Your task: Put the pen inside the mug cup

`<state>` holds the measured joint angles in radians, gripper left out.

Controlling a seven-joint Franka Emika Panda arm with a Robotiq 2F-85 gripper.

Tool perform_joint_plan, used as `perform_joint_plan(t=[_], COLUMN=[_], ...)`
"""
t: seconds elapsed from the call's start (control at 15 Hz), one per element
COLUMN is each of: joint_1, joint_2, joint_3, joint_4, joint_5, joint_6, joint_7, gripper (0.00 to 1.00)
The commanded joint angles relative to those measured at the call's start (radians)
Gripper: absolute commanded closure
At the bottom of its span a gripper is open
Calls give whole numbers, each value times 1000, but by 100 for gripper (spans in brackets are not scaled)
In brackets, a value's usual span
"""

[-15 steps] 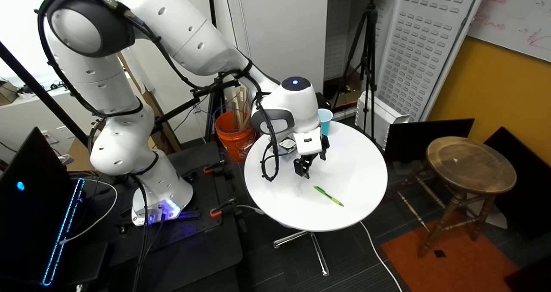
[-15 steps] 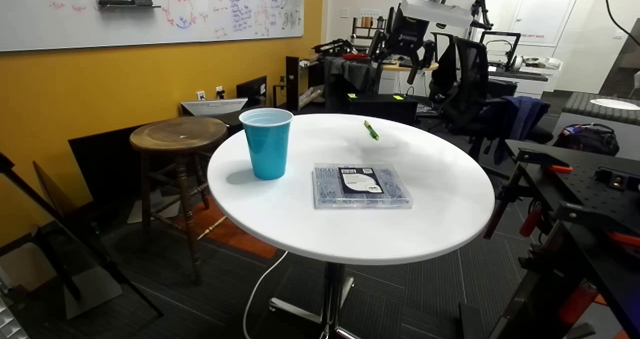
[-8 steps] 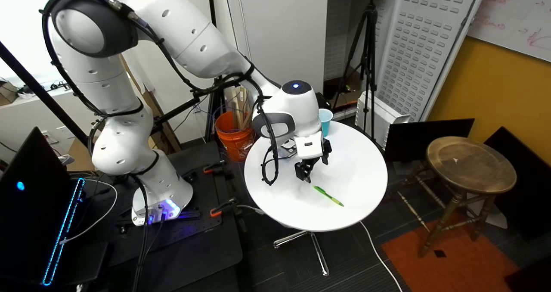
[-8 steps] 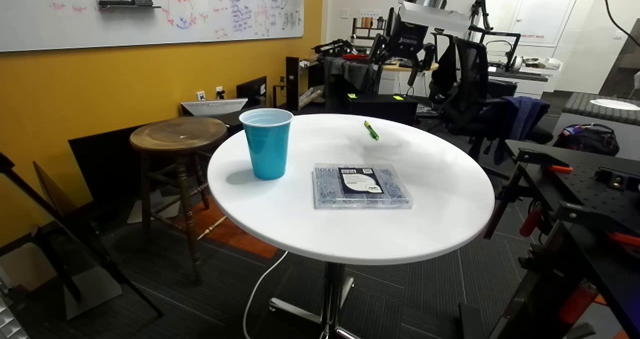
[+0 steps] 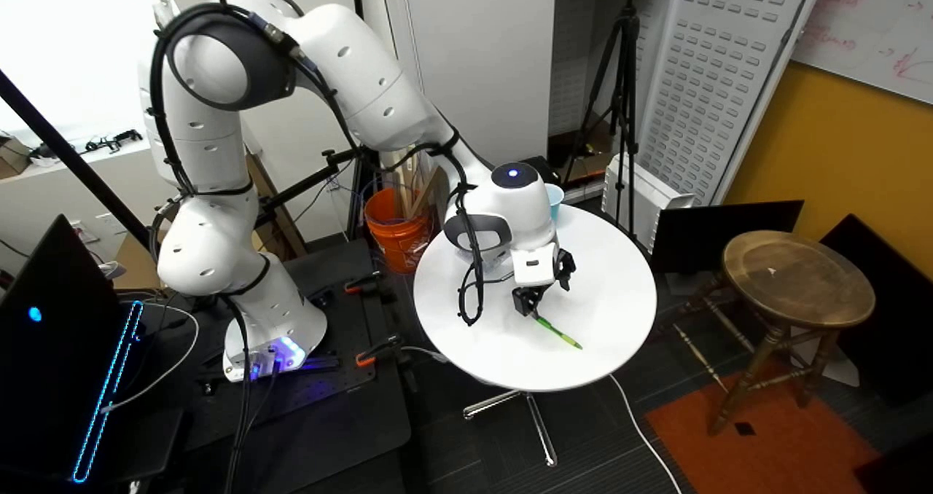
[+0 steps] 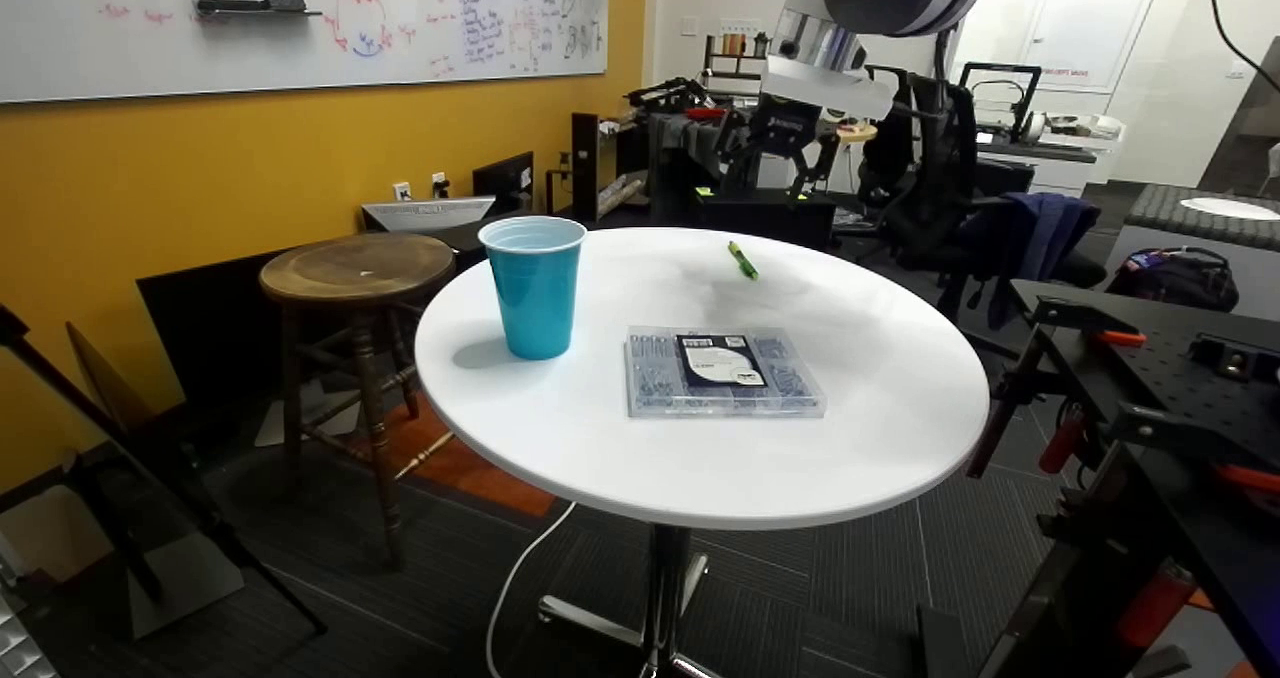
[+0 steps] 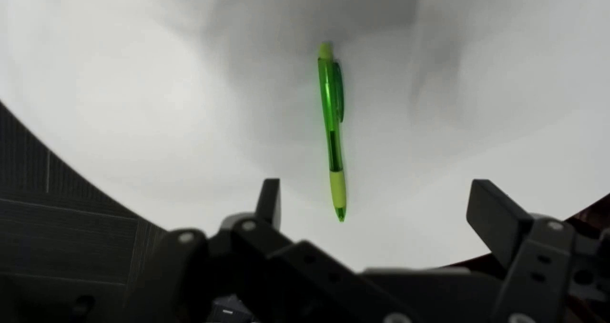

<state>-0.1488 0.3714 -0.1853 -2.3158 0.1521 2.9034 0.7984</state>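
The bright green pen lies flat on the white round table; it shows in both exterior views (image 5: 560,333) (image 6: 742,260) and in the wrist view (image 7: 335,146). The light-blue mug cup (image 6: 535,293) stands upright near the table's edge; in an exterior view it is partly hidden behind the arm (image 5: 555,194). My gripper (image 7: 375,192) is open and empty, above the table. In the wrist view the pen's tip end lies between the fingers, closer to the left one. The gripper also shows in both exterior views (image 5: 545,290) (image 6: 772,176), apart from the pen and well away from the cup.
A clear plastic case with a dark label (image 6: 725,373) lies on the white table (image 6: 880,438); the arm mostly hides it in an exterior view. A wooden stool (image 5: 798,279) stands beside the table. An orange bucket (image 5: 397,235) and a black tripod (image 5: 623,93) stand behind it.
My gripper has moved lower and closer to the pen, most of it in the last half second. It has stayed open. The pen, cup and case have not moved.
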Motion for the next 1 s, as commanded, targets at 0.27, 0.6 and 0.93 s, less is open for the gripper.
perform_joint_plan(t=[0.27,0.6,0.93], joint_1=[-16,-30,-35], joint_2=[164,251,304], joint_3=[21,22,19], joint_4=[157,247,310], joint_5=[122,136,135], joint_6=[-33,-81,-135], joint_7=[-80,-80,-80], gripper=[0,0,29])
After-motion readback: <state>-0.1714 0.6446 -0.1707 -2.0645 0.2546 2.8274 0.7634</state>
